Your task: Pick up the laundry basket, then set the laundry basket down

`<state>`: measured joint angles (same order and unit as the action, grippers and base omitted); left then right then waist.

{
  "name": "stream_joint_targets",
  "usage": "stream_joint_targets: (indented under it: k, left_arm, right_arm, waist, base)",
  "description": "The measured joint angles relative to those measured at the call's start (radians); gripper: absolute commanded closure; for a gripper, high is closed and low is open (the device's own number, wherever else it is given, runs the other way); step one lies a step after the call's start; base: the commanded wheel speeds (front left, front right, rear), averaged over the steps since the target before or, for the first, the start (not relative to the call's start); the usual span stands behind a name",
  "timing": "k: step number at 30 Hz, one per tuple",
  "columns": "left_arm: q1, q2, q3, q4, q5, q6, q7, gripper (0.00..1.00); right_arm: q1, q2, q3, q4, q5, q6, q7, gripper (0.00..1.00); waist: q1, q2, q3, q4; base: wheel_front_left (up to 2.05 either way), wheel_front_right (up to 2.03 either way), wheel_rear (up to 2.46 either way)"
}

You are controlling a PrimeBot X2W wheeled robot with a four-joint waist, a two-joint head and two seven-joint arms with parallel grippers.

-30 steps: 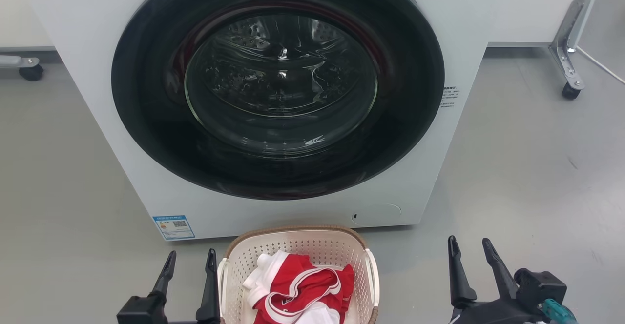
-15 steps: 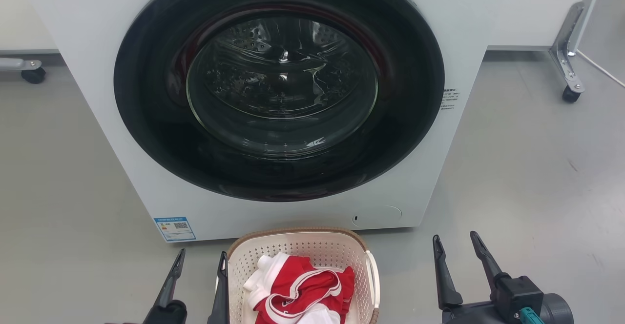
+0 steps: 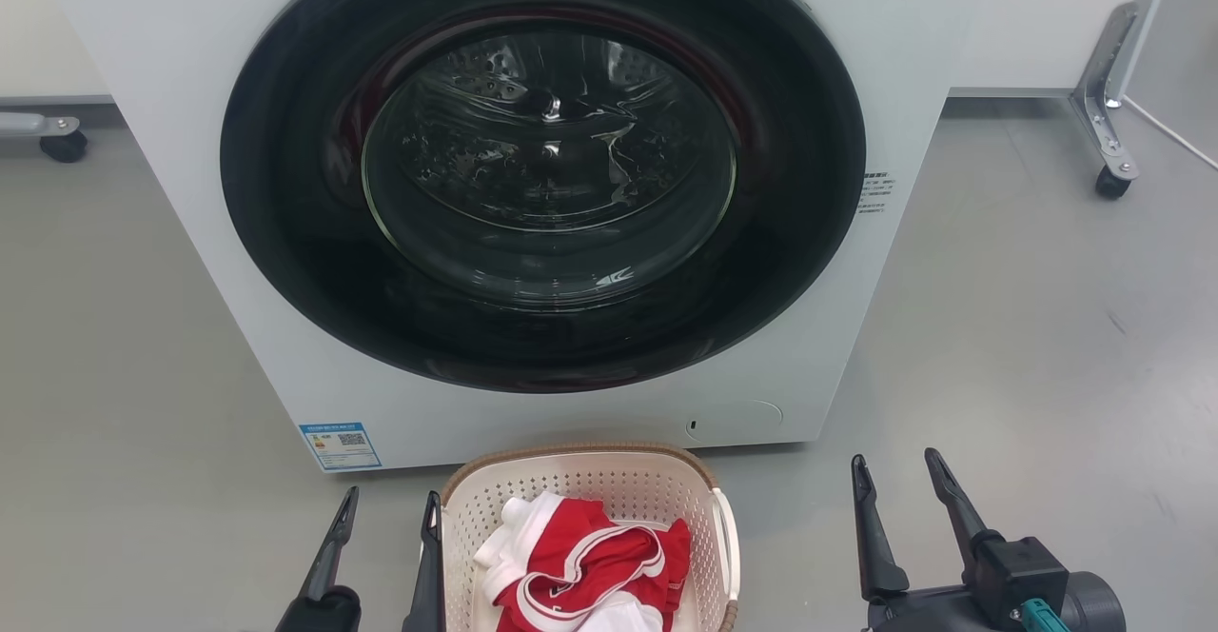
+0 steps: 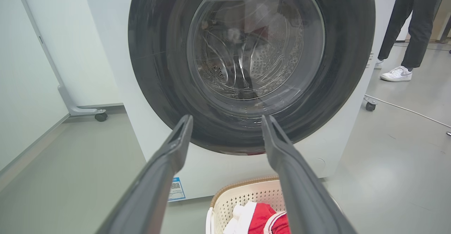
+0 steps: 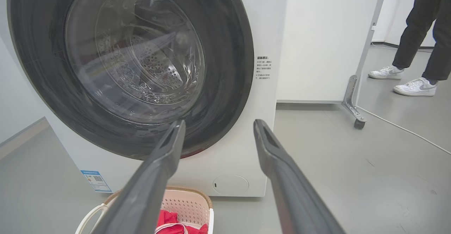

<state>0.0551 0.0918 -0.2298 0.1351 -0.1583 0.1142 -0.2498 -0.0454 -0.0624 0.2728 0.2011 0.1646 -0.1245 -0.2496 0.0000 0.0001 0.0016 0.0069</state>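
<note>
The left claw (image 3: pixel 392 503) and the right claw (image 3: pixel 895 465) are both open and empty. The left one's inner finger is just beside the left edge of the laundry basket (image 3: pixel 609 480), and the right one is well apart from it. The basket sits on the grey floor (image 3: pixel 1028 346) between them, holding a red and white garment (image 3: pixel 580 565). Behind it is a white washing machine (image 3: pixel 143 89) with a round dark door (image 3: pixel 285 185); farther off, a person's dark-trousered legs (image 5: pixel 422 26).
</note>
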Motion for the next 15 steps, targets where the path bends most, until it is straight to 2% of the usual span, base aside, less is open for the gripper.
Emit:
stream_joint_targets:
  k: [15]
  left_arm:
    - [0.000,-0.005,0.010,-0.006,-0.006,-0.001,0.000,0.00]
  right_arm:
    - [0.002,0.001,-0.007,-0.002,0.000,0.003,0.000,0.00]
  waist:
    - [0.0000,0.0000,0.003,0.001]
  base:
    - [0.00,0.00,0.00]
